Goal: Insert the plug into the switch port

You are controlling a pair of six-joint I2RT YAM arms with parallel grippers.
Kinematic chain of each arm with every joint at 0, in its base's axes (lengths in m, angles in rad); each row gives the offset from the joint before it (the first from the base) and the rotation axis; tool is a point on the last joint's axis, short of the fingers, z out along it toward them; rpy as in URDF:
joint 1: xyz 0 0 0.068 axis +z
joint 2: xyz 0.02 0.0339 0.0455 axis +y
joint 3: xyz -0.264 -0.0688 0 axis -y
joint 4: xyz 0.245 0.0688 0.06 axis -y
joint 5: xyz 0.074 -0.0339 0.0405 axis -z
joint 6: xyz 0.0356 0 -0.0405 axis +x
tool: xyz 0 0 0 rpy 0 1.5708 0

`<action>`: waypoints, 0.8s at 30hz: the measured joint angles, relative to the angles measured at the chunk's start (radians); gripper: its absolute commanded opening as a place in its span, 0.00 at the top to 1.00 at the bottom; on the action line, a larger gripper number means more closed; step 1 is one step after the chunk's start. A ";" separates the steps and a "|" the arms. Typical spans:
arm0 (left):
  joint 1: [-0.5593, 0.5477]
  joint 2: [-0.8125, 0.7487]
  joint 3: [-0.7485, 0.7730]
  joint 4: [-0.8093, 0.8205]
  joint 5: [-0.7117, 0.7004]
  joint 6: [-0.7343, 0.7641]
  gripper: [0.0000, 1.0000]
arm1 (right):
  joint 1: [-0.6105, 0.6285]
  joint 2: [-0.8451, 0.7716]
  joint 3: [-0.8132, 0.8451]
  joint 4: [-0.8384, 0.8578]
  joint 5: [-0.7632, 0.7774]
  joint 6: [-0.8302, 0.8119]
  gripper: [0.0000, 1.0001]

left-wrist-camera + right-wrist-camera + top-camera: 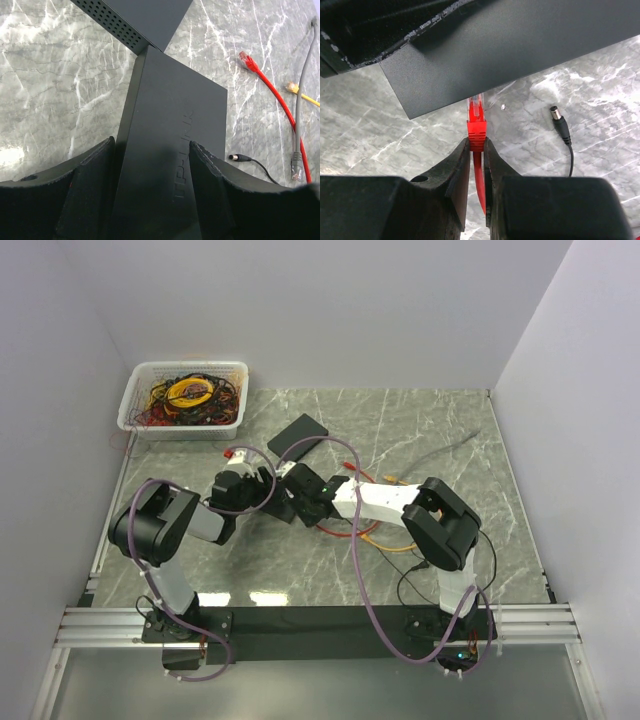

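Top external view: left tool and right tool meet nose to nose at the middle of the bench. Left wrist view: the black switch lies between the left tool's spread fingers, close against both; whether they clamp it cannot be told. Right wrist view: right tool pinches the red plug, whose clear tip sits at the switch's near edge.

Black switch; red plug; grey worktop marbled with white veins; white basket holding a red, yellow and black tangle; yellow cable; grey cable
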 measured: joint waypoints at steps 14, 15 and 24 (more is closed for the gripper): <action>-0.010 0.044 -0.028 0.117 0.079 0.058 0.36 | -0.031 -0.064 -0.109 0.082 -0.069 -0.144 1.00; -0.011 0.044 -0.032 0.124 0.079 0.060 0.36 | -0.034 -0.066 -0.109 0.081 -0.076 -0.149 1.00; -0.016 0.073 -0.054 0.200 0.080 0.064 0.35 | -0.041 -0.067 -0.116 0.084 -0.098 -0.172 1.00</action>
